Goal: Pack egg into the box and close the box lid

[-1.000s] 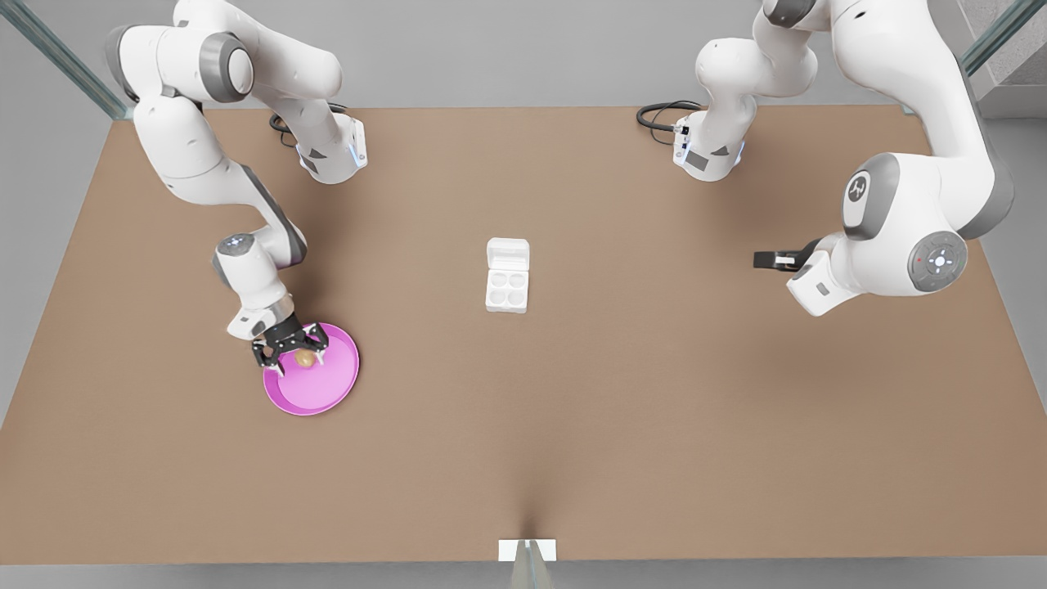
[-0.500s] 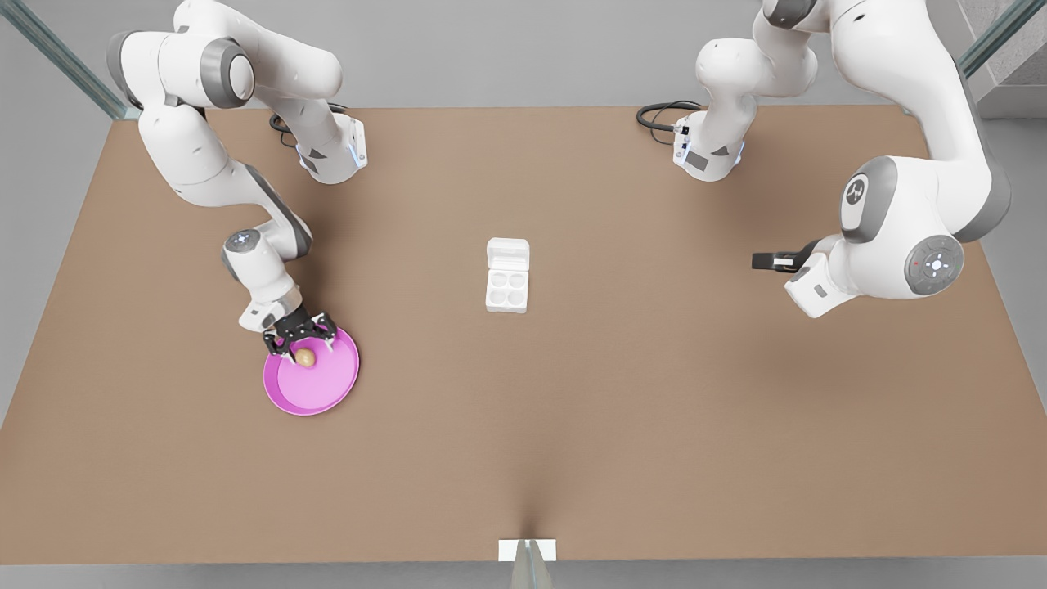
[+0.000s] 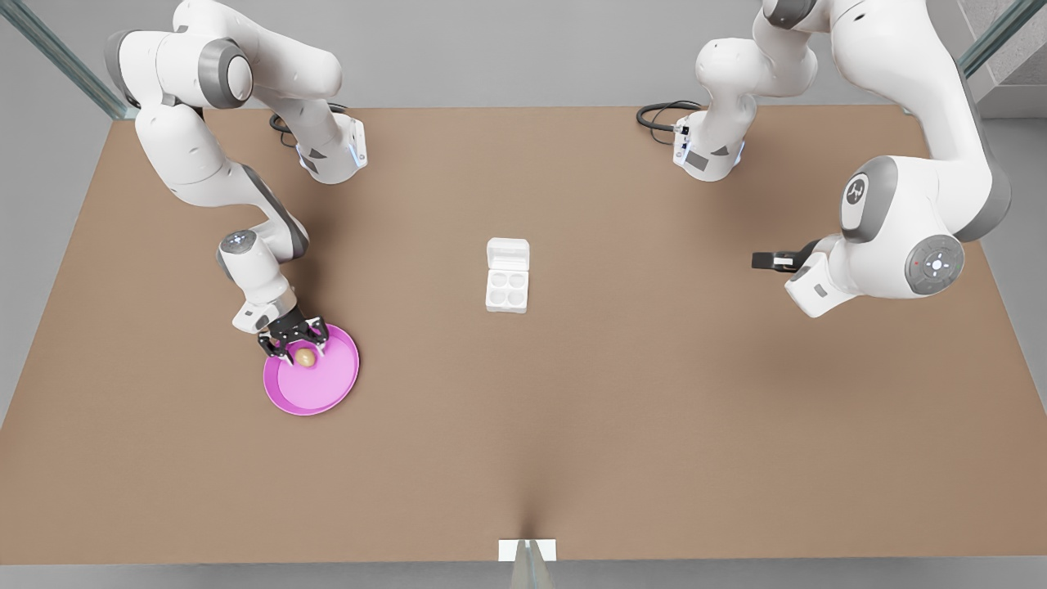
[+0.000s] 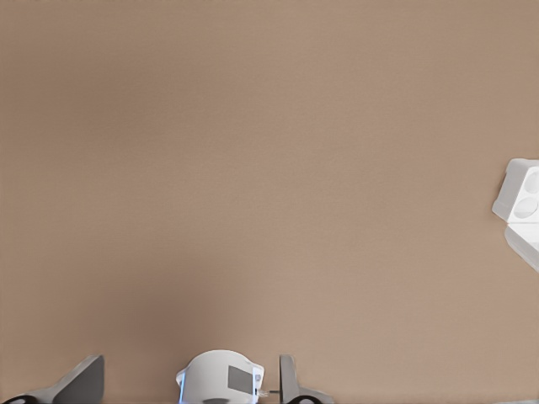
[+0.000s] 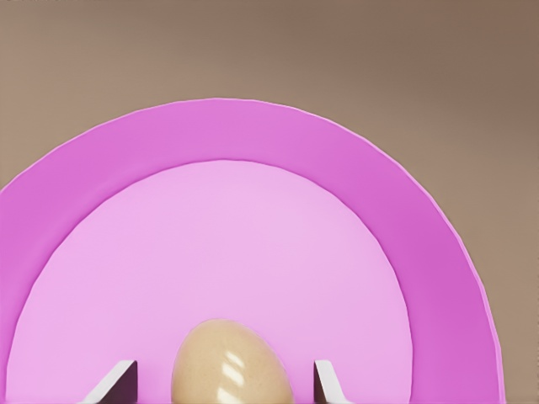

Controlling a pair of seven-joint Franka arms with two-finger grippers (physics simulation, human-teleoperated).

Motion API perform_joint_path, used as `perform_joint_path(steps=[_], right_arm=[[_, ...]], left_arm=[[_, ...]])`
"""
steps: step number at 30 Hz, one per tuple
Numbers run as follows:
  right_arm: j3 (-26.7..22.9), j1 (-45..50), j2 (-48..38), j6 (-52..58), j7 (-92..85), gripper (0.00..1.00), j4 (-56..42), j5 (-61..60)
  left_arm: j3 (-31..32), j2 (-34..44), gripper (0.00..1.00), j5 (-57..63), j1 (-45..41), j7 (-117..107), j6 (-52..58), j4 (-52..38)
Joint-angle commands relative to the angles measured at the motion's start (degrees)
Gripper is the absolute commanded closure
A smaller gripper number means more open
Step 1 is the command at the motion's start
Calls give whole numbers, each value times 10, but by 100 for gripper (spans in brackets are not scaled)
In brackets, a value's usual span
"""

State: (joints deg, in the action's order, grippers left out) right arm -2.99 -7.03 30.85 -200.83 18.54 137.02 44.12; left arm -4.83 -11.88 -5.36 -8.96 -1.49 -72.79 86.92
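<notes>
Your right gripper (image 3: 294,343) has just dropped lower over the egg (image 3: 305,357) on the pink plate (image 3: 327,393) at lower left, jaws spread either side and not yet pinching, while the left gripper (image 3: 765,260) waits at right, jaws I cannot tell.

- A brown table (image 3: 654,393) carries everything.
- A round pink plate (image 3: 327,391) lies flat on it directly under the right gripper (image 3: 296,343), with the egg (image 3: 305,357) resting on the plate between the spread fingers.
- The box (image 3: 507,286), white with four cups, sits mid-table, well apart from both grippers, roughly between them.
- The box lid (image 3: 508,252) lies open flat behind the cups.
- Both arm bases stand at the far edge.
</notes>
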Motion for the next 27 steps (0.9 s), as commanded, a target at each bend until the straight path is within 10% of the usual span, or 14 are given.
perform_joint_path(steps=[1,23,25,27], right_arm=[[0,0,-1,0,0,29,0,0],[1,0,-9,15,0,46,-11,2],[4,0,-17,30,2,25,-14,3],[4,0,-16,30,2,25,-15,3]], left_arm=[[0,0,0,0,0,0,0,0],[0,-3,0,1,0,0,-5,-3],[0,-3,0,1,0,0,-5,-3],[0,-2,0,1,0,0,-2,-4]])
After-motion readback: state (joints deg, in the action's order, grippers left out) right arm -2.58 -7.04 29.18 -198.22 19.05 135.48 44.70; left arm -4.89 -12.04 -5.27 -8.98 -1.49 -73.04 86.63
